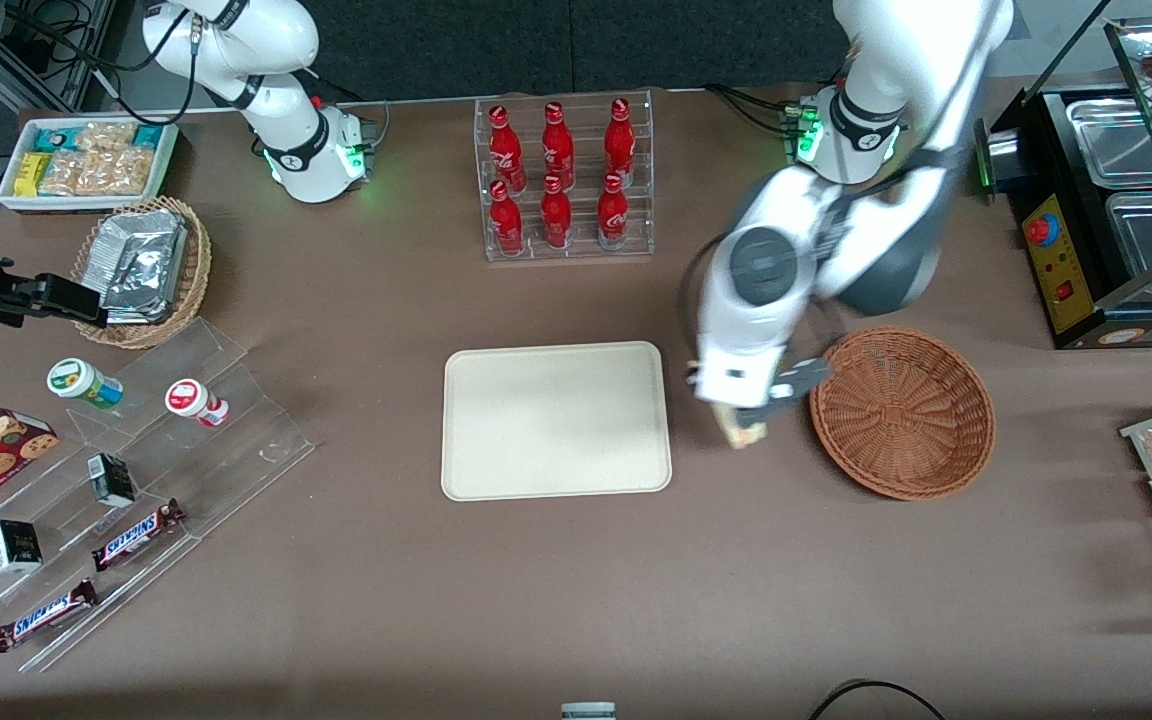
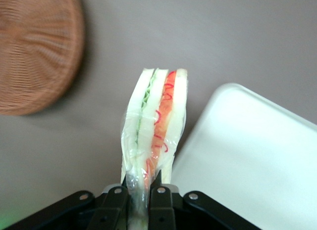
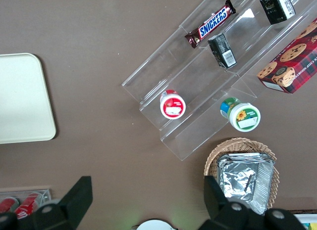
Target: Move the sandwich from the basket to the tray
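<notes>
My left gripper (image 1: 744, 420) hangs over the bare table between the basket (image 1: 902, 410) and the tray (image 1: 556, 420), shut on the sandwich (image 1: 742, 432). In the left wrist view the sandwich (image 2: 156, 121) is a plastic-wrapped wedge of white bread with red and green filling, pinched at its narrow end between the black fingers (image 2: 115, 203). It hangs over brown table, with the basket (image 2: 37, 52) to one side and the tray's rounded corner (image 2: 247, 151) to the other. The reddish-brown wicker basket holds nothing that I can see.
A clear rack of red bottles (image 1: 561, 180) stands farther from the front camera than the tray. Toward the parked arm's end are a tan basket of foil packets (image 1: 141, 265) and clear steps with snacks (image 1: 126, 470). A black food warmer (image 1: 1106, 200) stands at the working arm's end.
</notes>
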